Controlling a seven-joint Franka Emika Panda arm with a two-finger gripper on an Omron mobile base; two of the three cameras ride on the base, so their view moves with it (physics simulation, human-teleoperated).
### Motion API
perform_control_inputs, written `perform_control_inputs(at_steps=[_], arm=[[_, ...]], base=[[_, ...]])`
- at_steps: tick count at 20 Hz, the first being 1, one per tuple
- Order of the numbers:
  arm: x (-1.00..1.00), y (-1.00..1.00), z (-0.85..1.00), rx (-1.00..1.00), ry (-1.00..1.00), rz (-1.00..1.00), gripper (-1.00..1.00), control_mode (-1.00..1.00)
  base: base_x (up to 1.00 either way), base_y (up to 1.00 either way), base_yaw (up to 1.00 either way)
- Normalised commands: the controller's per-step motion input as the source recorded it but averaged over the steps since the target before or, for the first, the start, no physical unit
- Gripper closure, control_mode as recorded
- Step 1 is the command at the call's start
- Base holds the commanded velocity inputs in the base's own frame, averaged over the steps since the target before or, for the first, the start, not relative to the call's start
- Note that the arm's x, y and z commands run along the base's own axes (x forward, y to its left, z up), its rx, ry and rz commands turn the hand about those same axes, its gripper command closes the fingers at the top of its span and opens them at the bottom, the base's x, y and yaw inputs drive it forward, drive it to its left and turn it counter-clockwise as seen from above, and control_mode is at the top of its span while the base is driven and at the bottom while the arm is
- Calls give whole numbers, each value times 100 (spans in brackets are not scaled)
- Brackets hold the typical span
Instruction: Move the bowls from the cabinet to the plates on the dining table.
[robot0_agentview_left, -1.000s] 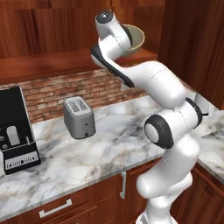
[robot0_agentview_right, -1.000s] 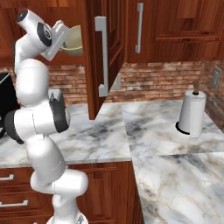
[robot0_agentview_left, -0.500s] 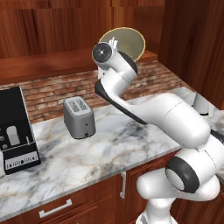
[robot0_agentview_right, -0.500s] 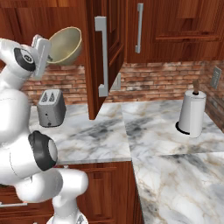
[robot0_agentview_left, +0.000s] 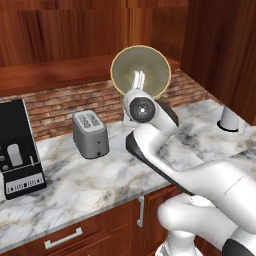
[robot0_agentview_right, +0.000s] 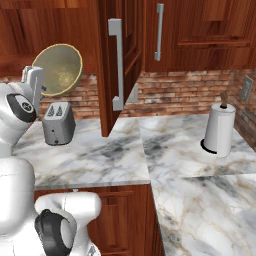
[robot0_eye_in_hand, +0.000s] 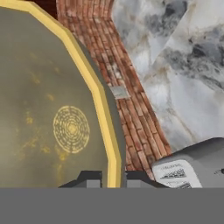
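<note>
The gripper (robot0_eye_in_hand: 114, 178) is clamped on the rim of the tan bowl (robot0_agentview_left: 140, 71), with one finger inside the bowl and the other outside, so the yellow edge passes between the closed jaws. The bowl is held in the air on its side, above and a little to the right of the toaster (robot0_agentview_left: 90, 134), in front of the brick wall (robot0_agentview_left: 55, 102), and its hollow side faces the cameras. The open door of the cabinet (robot0_agentview_right: 116, 60) hangs to the right of the toaster, and the bowl is apart from it.
</note>
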Motion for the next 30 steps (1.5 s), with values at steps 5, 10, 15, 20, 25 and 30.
perform_control_inputs(at_steps=[5,10,15,20,25,30], arm=[[-92,0,0,1,0,17,100,-100],[-68,0,0,3,0,14,100,-100],[-49,0,-1,0,2,10,100,-100],[-26,0,-26,-4,8,6,100,-100],[-1,0,-28,-8,18,0,100,-100],[2,0,-15,-13,23,0,100,-100]], base=[[0,0,0],[0,0,0],[0,0,0],[0,0,0],[0,0,0],[0,0,0]])
